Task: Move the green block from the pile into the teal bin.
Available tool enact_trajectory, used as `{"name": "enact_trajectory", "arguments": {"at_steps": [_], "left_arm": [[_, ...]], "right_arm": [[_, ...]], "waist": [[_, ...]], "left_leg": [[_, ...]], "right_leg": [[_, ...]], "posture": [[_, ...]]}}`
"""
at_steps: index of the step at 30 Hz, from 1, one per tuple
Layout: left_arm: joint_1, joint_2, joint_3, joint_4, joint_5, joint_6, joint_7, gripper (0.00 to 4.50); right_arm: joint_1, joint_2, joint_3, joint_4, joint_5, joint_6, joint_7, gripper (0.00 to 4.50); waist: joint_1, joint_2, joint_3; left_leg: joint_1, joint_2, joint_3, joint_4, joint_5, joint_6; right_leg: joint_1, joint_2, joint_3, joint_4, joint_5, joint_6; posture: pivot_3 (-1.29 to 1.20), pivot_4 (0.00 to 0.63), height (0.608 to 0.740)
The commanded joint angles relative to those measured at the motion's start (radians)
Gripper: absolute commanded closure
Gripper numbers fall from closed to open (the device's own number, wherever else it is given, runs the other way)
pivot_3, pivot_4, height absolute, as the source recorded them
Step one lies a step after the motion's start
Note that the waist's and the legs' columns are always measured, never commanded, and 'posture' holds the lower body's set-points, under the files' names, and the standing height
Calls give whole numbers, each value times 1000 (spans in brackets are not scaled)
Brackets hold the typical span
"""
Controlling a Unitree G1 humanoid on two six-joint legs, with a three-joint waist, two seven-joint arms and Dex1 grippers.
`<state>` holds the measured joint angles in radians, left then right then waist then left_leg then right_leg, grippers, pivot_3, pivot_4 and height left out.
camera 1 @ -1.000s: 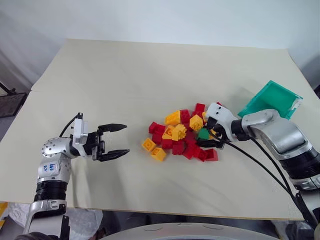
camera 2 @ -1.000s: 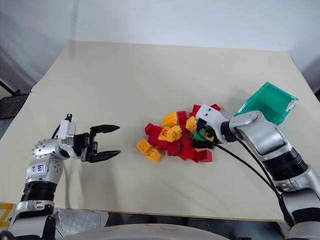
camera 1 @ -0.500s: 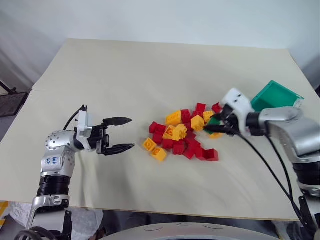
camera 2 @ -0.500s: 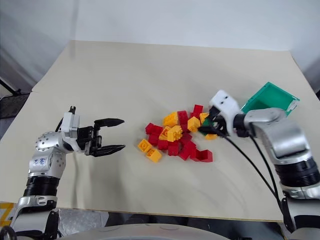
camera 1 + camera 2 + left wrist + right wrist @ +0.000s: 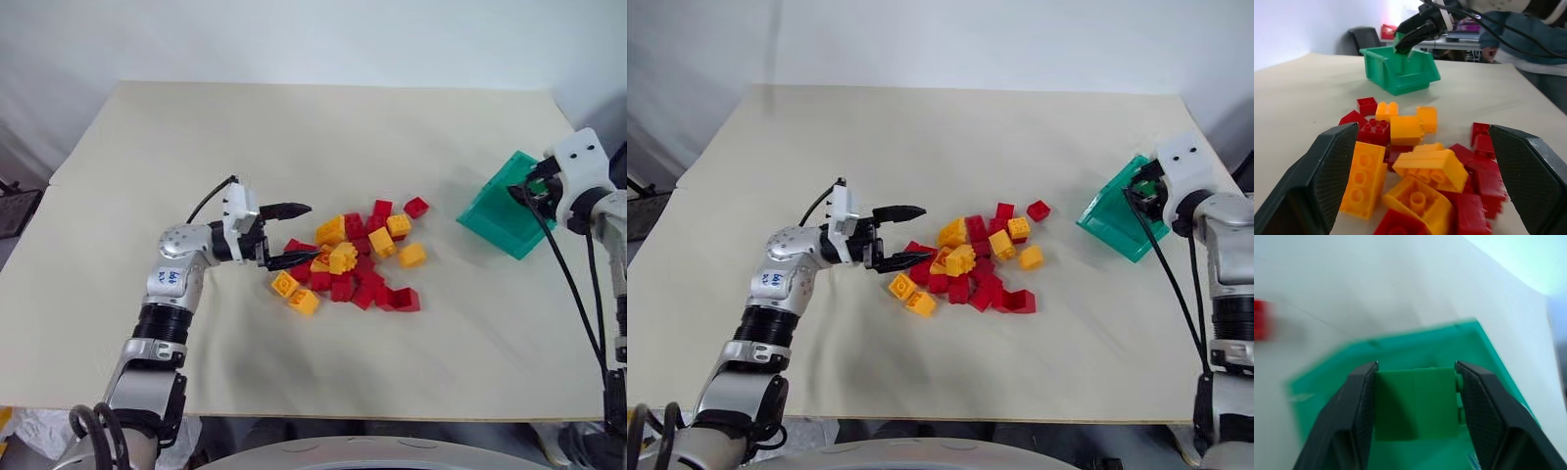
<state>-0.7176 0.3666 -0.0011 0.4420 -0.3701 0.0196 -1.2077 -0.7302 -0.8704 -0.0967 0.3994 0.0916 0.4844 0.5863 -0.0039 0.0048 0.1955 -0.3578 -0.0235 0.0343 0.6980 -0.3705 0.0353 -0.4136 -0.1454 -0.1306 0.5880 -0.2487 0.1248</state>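
Right tool (image 5: 1416,382) clamped on green block (image 5: 1416,404), block pinched flat between both fingers, held over teal bin (image 5: 500,211). Bin at right side of bench (image 5: 294,127), well apart from pile (image 5: 358,259). Block above the bin opening, not resting in it. Left tool (image 5: 294,235) spread wide, gripping nothing, pointing sideways at the left edge of pile, fingertips just beside a red brick (image 5: 294,247) and a yellow one (image 5: 286,284). Pile red and yellow-orange only, loose scatter mid-bench; one red brick (image 5: 416,207) off toward the bin.
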Motion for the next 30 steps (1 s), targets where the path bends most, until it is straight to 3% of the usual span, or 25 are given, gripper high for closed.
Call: {"name": "enact_trajectory", "arguments": {"at_steps": [1, 5, 9, 15, 20, 24, 30], "left_arm": [[-37, 4, 13, 26, 9, 22, 35, 0], [-36, 44, 1, 42, 37, 95, 55, 0], [4, 84, 37, -7, 14, 129, 67, 0], [127, 191, 117, -129, -50, 194, 34, 0], [252, 308, 169, -157, -78, 195, -55, 0], [347, 395, 224, -122, -65, 144, -94, 0], [415, 418, 298, -192, -110, 140, -55, 0]], "right_arm": [[-36, 20, 0, 61, -27, -97, -18, 1288], [-21, 24, -15, 30, -5, -117, 27, 12], [39, 0, -49, -70, 48, -79, 111, 12], [316, -57, -141, -424, 303, -88, 460, 12], [427, -88, -180, -398, 373, -195, 664, 12], [507, -131, -162, -266, 315, -339, 791, 12], [563, -98, -200, -252, 325, -423, 768, 12]], "waist": [[-1, 0, 0], [2, 0, 0], [3, 0, 0], [10, 0, 0], [11, 1, 0], [14, 0, 0], [17, 1, 1]], "left_leg": [[0, 0, 0, 0, 0, 0], [0, 0, 0, 1, 0, 0], [-1, 0, 0, 1, 0, 0], [-2, 0, -4, 0, 0, 0], [2, 0, -5, 1, -1, 1], [4, 0, -5, 1, -1, 1], [5, 0, -4, 1, -1, 1]], "right_leg": [[0, 0, 0, 0, 0, 0], [0, 0, 1, 0, 0, 0], [0, 0, 1, 0, 0, 0], [0, 0, 0, -2, 0, 0], [2, 0, 4, -2, 3, 1], [3, 0, 5, -2, 4, -1], [2, -1, 7, -1, 5, -1]], "posture": [[0, 150, 740], [0, 150, 740], [0, 150, 740], [0, 150, 740], [0, 150, 740], [0, 150, 740], [0, 150, 740]]}}
